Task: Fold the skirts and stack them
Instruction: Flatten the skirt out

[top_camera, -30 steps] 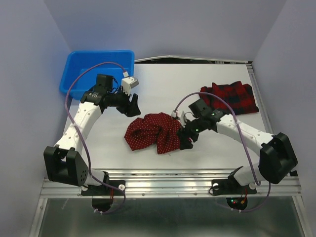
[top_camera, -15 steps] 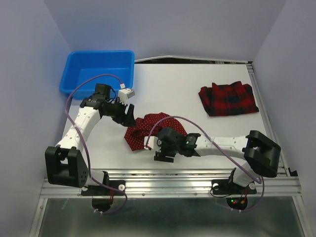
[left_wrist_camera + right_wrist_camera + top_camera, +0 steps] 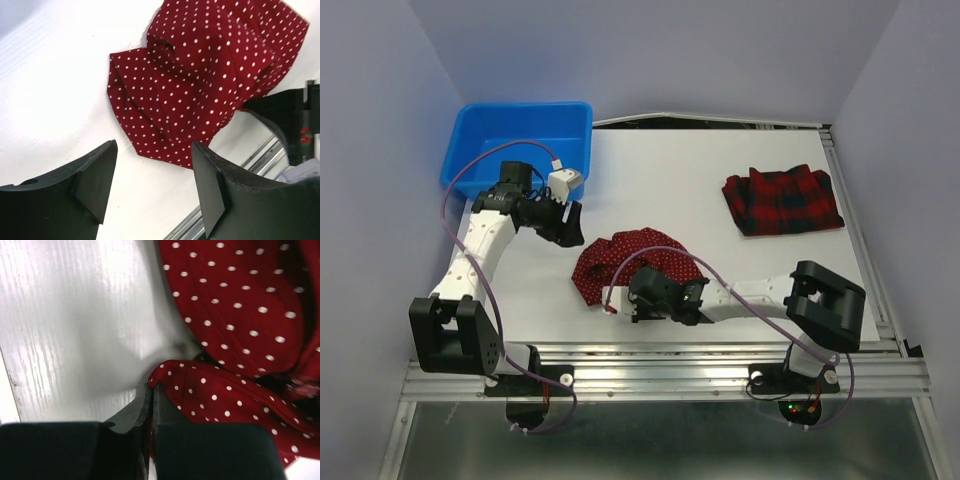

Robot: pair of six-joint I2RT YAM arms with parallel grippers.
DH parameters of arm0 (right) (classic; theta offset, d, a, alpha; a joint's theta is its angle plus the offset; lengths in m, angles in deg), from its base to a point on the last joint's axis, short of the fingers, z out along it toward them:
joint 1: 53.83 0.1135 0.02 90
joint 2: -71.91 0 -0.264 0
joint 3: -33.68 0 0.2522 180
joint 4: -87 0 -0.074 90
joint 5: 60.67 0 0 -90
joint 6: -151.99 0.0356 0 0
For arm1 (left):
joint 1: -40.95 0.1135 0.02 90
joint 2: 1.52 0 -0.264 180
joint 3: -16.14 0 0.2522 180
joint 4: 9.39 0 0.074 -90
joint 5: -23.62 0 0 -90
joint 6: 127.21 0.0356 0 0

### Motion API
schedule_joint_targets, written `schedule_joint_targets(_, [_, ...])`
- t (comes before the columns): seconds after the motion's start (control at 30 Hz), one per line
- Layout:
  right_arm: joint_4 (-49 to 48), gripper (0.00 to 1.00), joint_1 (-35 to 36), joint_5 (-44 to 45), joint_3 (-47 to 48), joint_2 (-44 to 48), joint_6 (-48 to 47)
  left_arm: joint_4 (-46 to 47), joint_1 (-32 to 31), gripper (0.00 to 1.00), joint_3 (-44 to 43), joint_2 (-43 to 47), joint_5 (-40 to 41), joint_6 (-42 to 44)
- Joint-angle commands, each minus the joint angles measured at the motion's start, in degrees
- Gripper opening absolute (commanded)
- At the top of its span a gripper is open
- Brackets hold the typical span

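The right gripper [image 3: 151, 390] had its jaws pressed together, a fold of the polka-dot skirt [image 3: 240, 315] pinched at their tips. The rumpled cloth spread ahead and to one side; bare white table [image 3: 75, 315] lay on the other.

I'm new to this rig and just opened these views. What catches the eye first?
The crumpled red polka-dot skirt sits at the near middle of the table, its near edge pinched in the shut right gripper. The left gripper hovers open beside it. The plaid skirt lies flat at far right, opposite the blue bin at far left.
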Motion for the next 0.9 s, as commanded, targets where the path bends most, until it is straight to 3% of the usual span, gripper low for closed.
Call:
schedule_joint_targets(0.0, [-1.8,0.01,0.0,5.0,0.7,7.8,-0.2,-2.1,0.2,0.72,-1.7,0.5,2.9,5.0])
schedule_joint_targets(0.17, [8.1,0.01,-7.1,1.1,11.5,14.3,6.4,-2.1,0.2,0.72,-0.3,1.2,3.7,9.8])
schedule_joint_targets(0.33, [10.8,0.01,-14.7,-4.9,16.7,17.8,11.7,-1.3,0.2,0.73,0.6,3.3,1.2,13.7])
schedule_joint_targets(0.57, [11.0,0.01,-26.9,-12.7,15.2,20.9,16.2,5.0,0.2,0.73,4.1,5.5,-2.1,14.9])
schedule_joint_targets(0.87, [11.1,0.01,-29.4,-14.3,11.2,22.3,18.4,11.4,-3.5,0.73,6.4,1.3,0.3,12.9])
